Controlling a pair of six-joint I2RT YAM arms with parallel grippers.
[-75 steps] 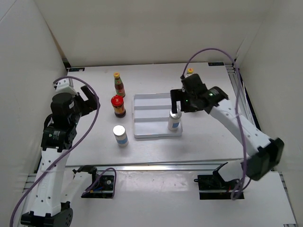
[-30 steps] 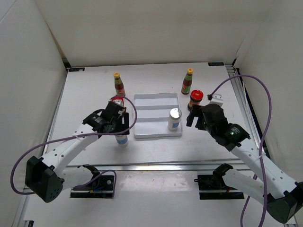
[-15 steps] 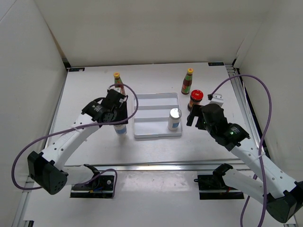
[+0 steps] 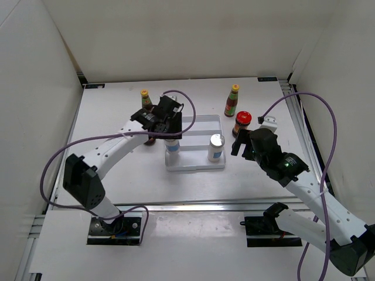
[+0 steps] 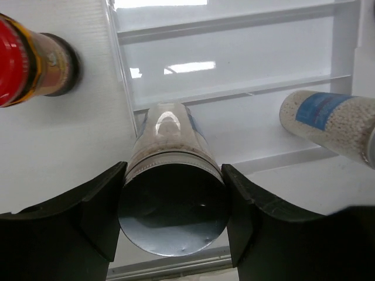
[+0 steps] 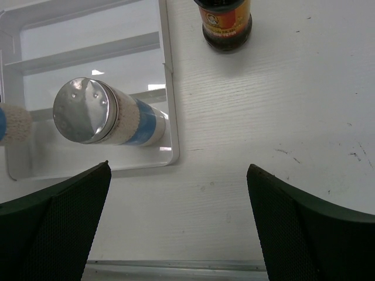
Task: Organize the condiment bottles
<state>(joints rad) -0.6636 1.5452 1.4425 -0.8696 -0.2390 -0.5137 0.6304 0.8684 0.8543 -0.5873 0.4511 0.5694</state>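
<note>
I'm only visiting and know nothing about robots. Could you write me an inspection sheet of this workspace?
Surface: white table, lightly scuffed.
Job's things: white silver-topped shaker stands in the flat white ridged tray; second white shaker held at the tray's left edge; left slim red-sauce bottle, right slim red-sauce bottle, left dark red-lidded jar and right dark red-lidded jar stand outside the tray.
Clutter: nothing seen.
Grippers: left gripper jaws shut on the second white shaker; right gripper jaws open, empty.
Cables: purple cables loop over both arms.
Surroundings: white walls, metal rail at near edge.
</note>
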